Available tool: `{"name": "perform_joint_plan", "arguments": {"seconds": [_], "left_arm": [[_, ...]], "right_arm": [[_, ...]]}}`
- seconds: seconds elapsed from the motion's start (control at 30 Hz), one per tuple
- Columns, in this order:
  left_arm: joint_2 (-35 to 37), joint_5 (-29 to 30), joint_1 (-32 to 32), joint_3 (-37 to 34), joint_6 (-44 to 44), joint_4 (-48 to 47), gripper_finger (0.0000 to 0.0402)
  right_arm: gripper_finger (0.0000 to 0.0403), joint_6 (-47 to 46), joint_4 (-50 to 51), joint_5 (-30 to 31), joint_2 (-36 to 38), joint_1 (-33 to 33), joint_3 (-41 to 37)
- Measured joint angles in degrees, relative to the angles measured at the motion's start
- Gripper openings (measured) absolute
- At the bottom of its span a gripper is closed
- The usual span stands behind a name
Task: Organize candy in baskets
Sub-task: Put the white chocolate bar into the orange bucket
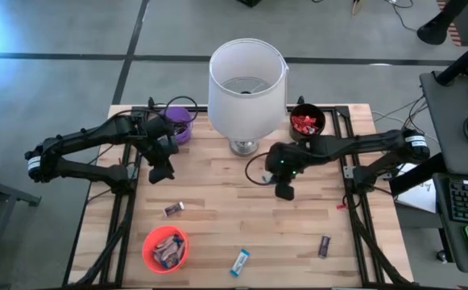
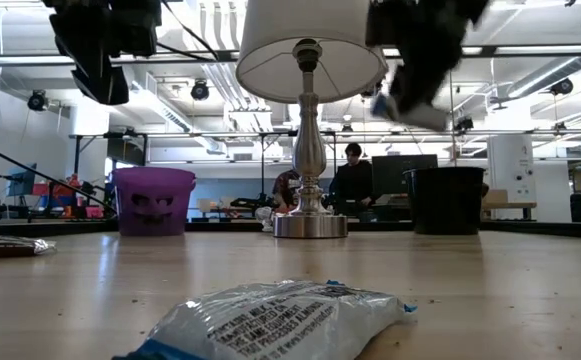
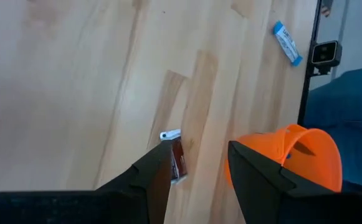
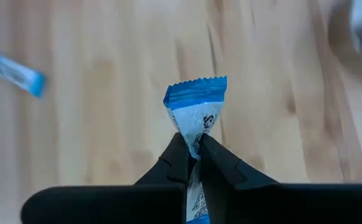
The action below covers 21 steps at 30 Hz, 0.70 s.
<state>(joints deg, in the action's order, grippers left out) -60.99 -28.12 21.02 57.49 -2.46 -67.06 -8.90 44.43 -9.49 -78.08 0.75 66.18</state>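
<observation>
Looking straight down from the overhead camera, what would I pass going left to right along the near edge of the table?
Orange basket holding candy → blue-and-white candy → dark candy.

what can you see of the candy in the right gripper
The held candy is a small bar in a shiny blue-and-white wrapper with dark print and a crimped, zigzag blue end. The right gripper is shut on it, pinching the white part so the blue end sticks out past the fingertips. It hangs in the air above the bare wood table, touching nothing but the fingers. In the low view it shows as a pale scrap under the raised gripper.
</observation>
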Motion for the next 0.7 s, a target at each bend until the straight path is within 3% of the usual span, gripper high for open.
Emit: {"name": "perform_joint_plan", "arguments": {"seconds": [0.33, 0.7], "left_arm": [[0.0, -0.7, 0.0, 0.0, 0.2, 0.5, 0.0139], [1.1, -17.2, 0.0, 0.0, 3.9, 15.4, 0.0139]], "right_arm": [[0.0013, -4.5, -13.0, 0.5, -0.9, -3.2, 6.9], [0.0013, -2.7, -23.8, 0.6, -13.7, -4.5, 17.1]]}}
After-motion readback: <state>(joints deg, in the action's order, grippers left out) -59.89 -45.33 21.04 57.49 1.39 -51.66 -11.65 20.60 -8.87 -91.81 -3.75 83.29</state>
